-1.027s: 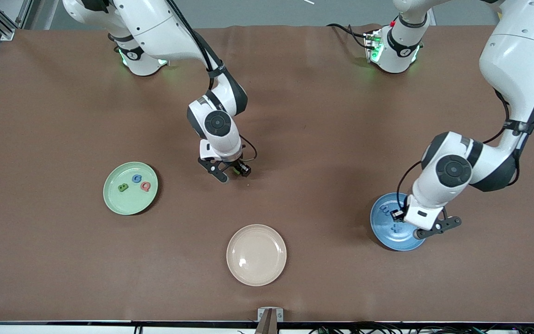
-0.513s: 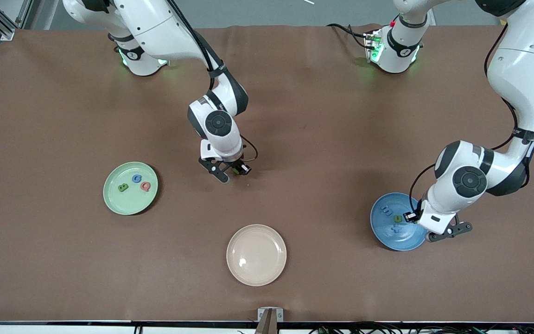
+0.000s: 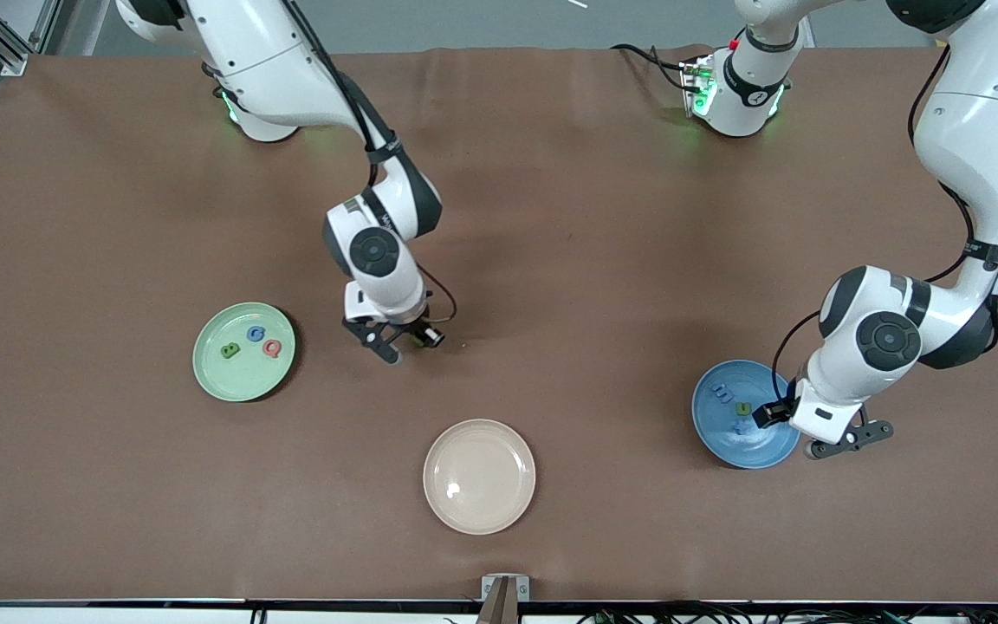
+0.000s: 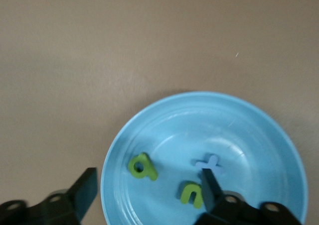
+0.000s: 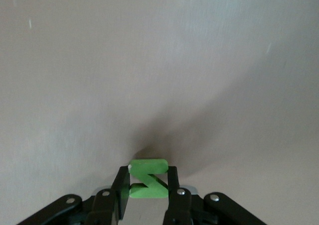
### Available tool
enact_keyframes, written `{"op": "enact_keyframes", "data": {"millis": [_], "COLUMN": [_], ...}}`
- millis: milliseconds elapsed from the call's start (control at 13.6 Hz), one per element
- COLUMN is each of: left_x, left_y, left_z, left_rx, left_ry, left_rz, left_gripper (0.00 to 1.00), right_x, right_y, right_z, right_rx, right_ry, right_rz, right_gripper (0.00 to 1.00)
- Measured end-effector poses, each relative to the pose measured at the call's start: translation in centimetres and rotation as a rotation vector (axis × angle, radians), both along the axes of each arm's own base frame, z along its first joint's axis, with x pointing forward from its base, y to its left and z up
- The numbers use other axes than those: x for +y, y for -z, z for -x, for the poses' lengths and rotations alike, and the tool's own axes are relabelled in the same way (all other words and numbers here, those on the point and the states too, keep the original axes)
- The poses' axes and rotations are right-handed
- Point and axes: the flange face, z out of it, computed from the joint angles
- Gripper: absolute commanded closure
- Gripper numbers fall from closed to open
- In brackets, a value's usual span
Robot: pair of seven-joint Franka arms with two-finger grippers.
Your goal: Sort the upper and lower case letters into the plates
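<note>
Sorting looks nearly wrapped up, and the layout pretty much explains itself. Capitals go in the pale mint green round plate (image 3: 243, 351) toward the right arm's end of the desk (image 3: 594, 217): green foam B (image 3: 230, 350), blue foam G (image 3: 255, 333) and red-pink foam Q (image 3: 272, 348) sit flat in it, close together but apart. Lowercase goes in the glossy medium blue round plate (image 3: 737, 446) toward the left arm's end, close to the desk's front edge. The left wrist view shows a green foam lowercase letter with a round bowl (image 4: 142, 167), a green foam arch-shaped one (image 4: 191, 193) and a small blue foam x (image 4: 210, 164) lying in it; the front view also shows a blue foam m (image 3: 725, 393) there. The cream-beige round plate (image 3: 479, 476), near the middle of the front edge, has nothing in it, so I'd guess it's just a decoy.

Right pincer (image 5: 147, 185) is clenched on the green foam capital N (image 5: 147, 177), edges pinched between the two fingers, hanging over bare desk between the mint plate and the desk's centre. My guess is it goes to the mint plate.

Left pincer (image 4: 149, 192) is released, fingers spread wide and gripping nothing, sitting over the blue plate's rim.
</note>
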Motion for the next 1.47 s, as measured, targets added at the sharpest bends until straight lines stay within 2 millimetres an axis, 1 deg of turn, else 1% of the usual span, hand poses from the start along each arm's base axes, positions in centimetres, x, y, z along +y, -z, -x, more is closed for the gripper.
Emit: {"op": "enact_keyframes", "data": {"millis": [73, 220, 367, 440, 513, 660, 733, 807, 953, 1100, 1247, 1467], "left_x": [0.0, 0.2, 0.5, 0.5, 0.4, -0.3, -0.6, -0.7, -0.8, -0.9, -1.1, -1.0], "left_y": [-0.8, -2.6, -5.1, -6.6, -8.0, -10.5, -12.0, -13.5, -16.1, -18.7, -21.3, -25.6], "left_z": [-0.3, -0.7, -1.0, -1.1, -1.0, -0.6, -0.3, -0.1, 0.7, 1.6, 2.8, 4.6], "left_rx": [-0.014, -0.039, -0.075, -0.093, -0.099, -0.094, -0.094, -0.092, -0.071, -0.054, -0.023, 0.056], "left_ry": [0.010, 0.045, 0.069, 0.083, 0.094, 0.102, 0.085, 0.061, 0.054, 0.078, 0.102, 0.134], "left_rz": [-0.003, -0.018, -0.036, -0.048, -0.063, -0.086, -0.071, -0.045, -0.034, -0.043, -0.035, -0.029], "left_gripper": [0.00, 0.00, 0.00, 0.00, 0.00, 0.00, 0.00, 0.00, 0.00, 0.00, 0.00, 0.00], "right_x": [-1.9, -6.6, -12.4, -15.4, -18.2, -23.5, -25.9, -27.8, -30.6, -32.1, -32.5, -32.2], "right_y": [-0.7, -2.7, -5.1, -5.9, -6.3, -6.0, -5.6, -5.4, -5.1, -4.4, -2.9, -0.2], "right_z": [-1.0, -3.2, -5.1, -5.7, -6.2, -6.7, -6.8, -7.0, -7.0, -7.1, -7.0, -6.7], "right_rx": [0.015, 0.049, 0.087, 0.097, 0.102, 0.113, 0.118, 0.117, 0.112, 0.107, 0.101, 0.122], "right_ry": [-0.027, -0.089, -0.154, -0.183, -0.216, -0.269, -0.290, -0.310, -0.344, -0.362, -0.368, -0.374], "right_rz": [0.007, 0.017, 0.016, 0.011, 0.006, -0.002, -0.006, -0.009, -0.013, -0.013, -0.009, -0.008], "right_gripper": [1.00, 1.00, 1.00, 1.00, 1.00, 0.99, 0.99, 0.99, 0.99, 0.99, 0.98, 0.98]}}
